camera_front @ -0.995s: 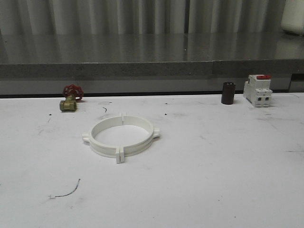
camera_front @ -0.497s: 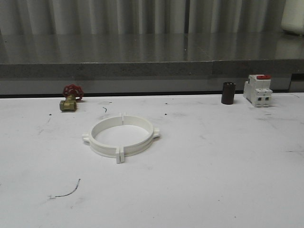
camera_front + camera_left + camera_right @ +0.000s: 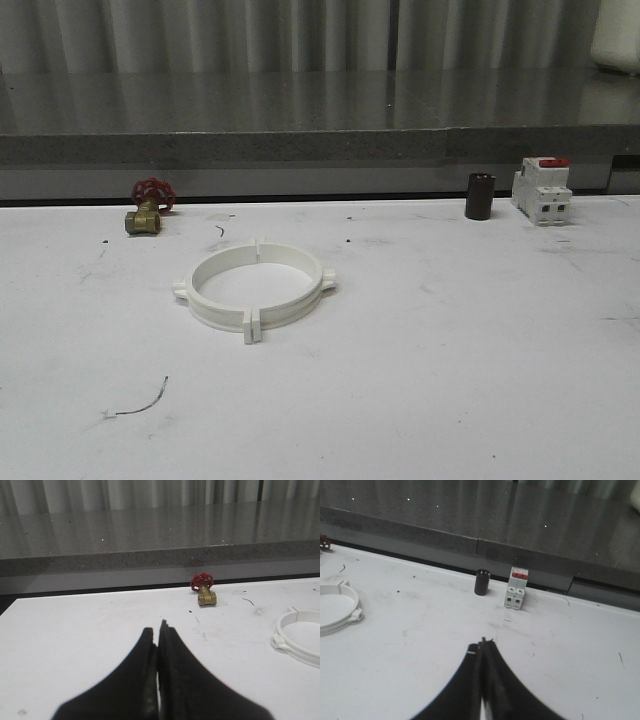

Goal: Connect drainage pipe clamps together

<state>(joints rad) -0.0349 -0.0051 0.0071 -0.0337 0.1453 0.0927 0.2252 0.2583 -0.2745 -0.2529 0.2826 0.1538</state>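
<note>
The two white drainage pipe clamps [image 3: 256, 285] lie flat on the white table as one closed ring, their end tabs meeting at the near and far sides and a lug sticking out on each flank. Part of that ring also appears in the left wrist view as the clamps [image 3: 300, 640] and in the right wrist view as the clamps [image 3: 337, 607]. My left gripper [image 3: 157, 630] is shut and holds nothing, hovering over bare table away from the ring. My right gripper [image 3: 481, 645] is likewise shut and empty, off to the ring's right.
A brass valve with a red handwheel [image 3: 148, 207] sits at the back left. A black cylinder [image 3: 480, 196] and a white breaker with a red top [image 3: 542, 190] stand at the back right. A thin wire scrap [image 3: 140, 402] lies near the front. A grey ledge [image 3: 320, 145] bounds the table's far edge.
</note>
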